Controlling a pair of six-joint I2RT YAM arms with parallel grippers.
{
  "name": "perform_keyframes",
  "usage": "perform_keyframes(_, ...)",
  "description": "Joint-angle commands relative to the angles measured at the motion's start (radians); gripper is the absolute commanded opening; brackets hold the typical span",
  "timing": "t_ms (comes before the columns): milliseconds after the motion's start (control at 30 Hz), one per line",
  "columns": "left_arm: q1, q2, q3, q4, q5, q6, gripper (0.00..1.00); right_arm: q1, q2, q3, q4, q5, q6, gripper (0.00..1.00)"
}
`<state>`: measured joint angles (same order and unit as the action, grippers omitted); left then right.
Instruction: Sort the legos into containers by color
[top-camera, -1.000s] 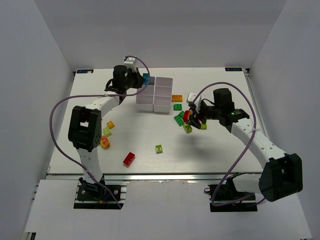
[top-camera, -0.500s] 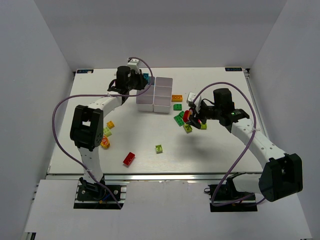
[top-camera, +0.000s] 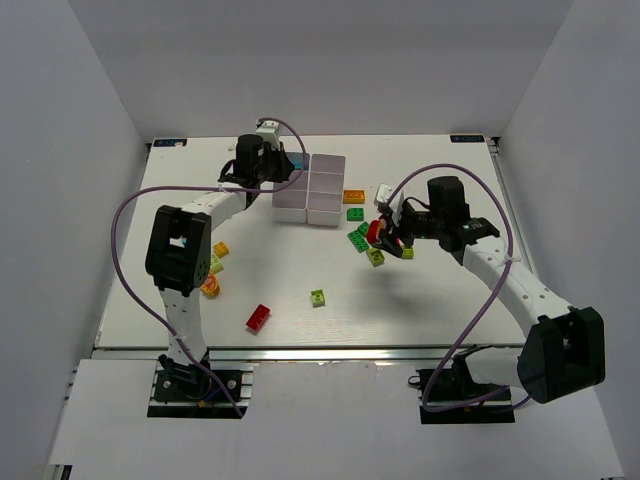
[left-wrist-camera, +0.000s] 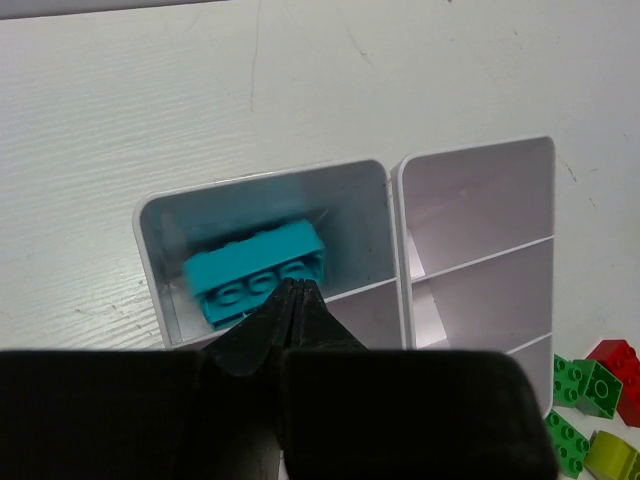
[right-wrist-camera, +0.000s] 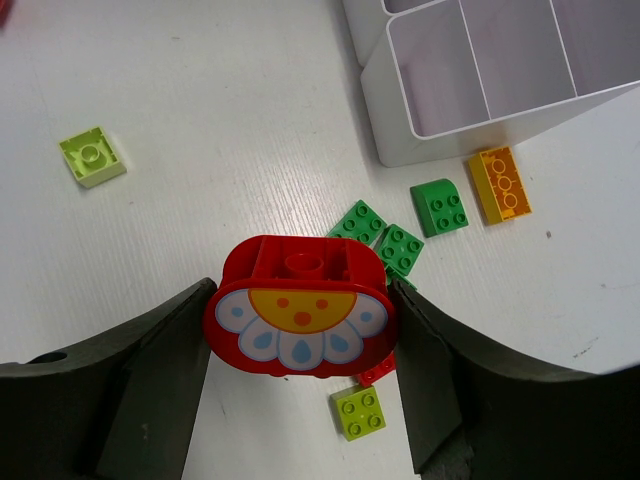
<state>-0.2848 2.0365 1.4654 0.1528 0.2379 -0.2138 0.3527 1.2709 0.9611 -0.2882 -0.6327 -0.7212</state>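
Observation:
The white six-compartment tray (top-camera: 325, 212) stands at the table's far middle; it also shows in the left wrist view (left-wrist-camera: 470, 165). A light blue brick (left-wrist-camera: 256, 271) lies, blurred, in its far left compartment. My left gripper (left-wrist-camera: 293, 286) is shut with its tips together just above that brick, holding nothing; it also shows in the top view (top-camera: 283, 160). My right gripper (right-wrist-camera: 300, 330) is shut on a red brick with a flower face (right-wrist-camera: 300, 318) and holds it above a cluster of green bricks (right-wrist-camera: 382, 234), right of the tray; the gripper also shows in the top view (top-camera: 380, 232).
Loose bricks: orange (top-camera: 353, 196), green (top-camera: 355, 214), lime (top-camera: 375, 256) and red (top-camera: 384, 193) near the right gripper. Lime (top-camera: 318, 297) and red (top-camera: 258, 318) lie mid-table. Orange (top-camera: 221, 249), lime (top-camera: 214, 264) and a red flower brick (top-camera: 209, 285) lie by the left arm.
My left gripper has moved slightly down, over the tray's far left compartment. The right arm with the red flower brick has not moved.

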Motion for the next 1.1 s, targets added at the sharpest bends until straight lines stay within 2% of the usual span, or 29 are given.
perform_keyframes(0, -0.002, -0.009, 0.036, -0.009, -0.017, 0.007, 0.12, -0.008, -0.007, 0.031, 0.023, -0.025, 0.006, 0.06)
perform_keyframes(300, -0.014, -0.045, 0.035, 0.007, -0.005, -0.012, 0.12, -0.009, -0.013, 0.027, 0.024, -0.022, 0.003, 0.06)
perform_keyframes(433, -0.024, -0.125, 0.004, 0.028, 0.004, -0.033, 0.12, -0.008, -0.021, 0.016, 0.037, -0.025, 0.006, 0.06)
perform_keyframes(633, -0.028, -0.242, -0.069, 0.019, -0.009, -0.124, 0.2, -0.009, -0.002, 0.036, 0.031, -0.044, 0.0, 0.06)
perform_keyframes(733, -0.028, -0.334, -0.154, 0.019, -0.015, -0.189, 0.33, -0.008, 0.008, 0.062, 0.006, -0.059, -0.021, 0.06)
perform_keyframes(767, -0.028, -0.384, -0.177, 0.014, -0.02, -0.218, 0.42, -0.008, 0.008, 0.065, 0.006, -0.073, -0.033, 0.06)
perform_keyframes(867, -0.028, -0.468, -0.29, 0.027, -0.038, -0.266, 0.54, -0.006, 0.004, 0.073, 0.009, -0.104, -0.049, 0.06)
perform_keyframes(900, -0.027, -0.526, -0.321, 0.028, -0.052, -0.277, 0.63, -0.006, 0.002, 0.079, 0.009, -0.108, -0.056, 0.06)
perform_keyframes(1067, -0.019, -0.679, -0.48, 0.011, -0.065, -0.331, 0.81, 0.034, 0.011, 0.11, -0.014, -0.113, -0.099, 0.06)
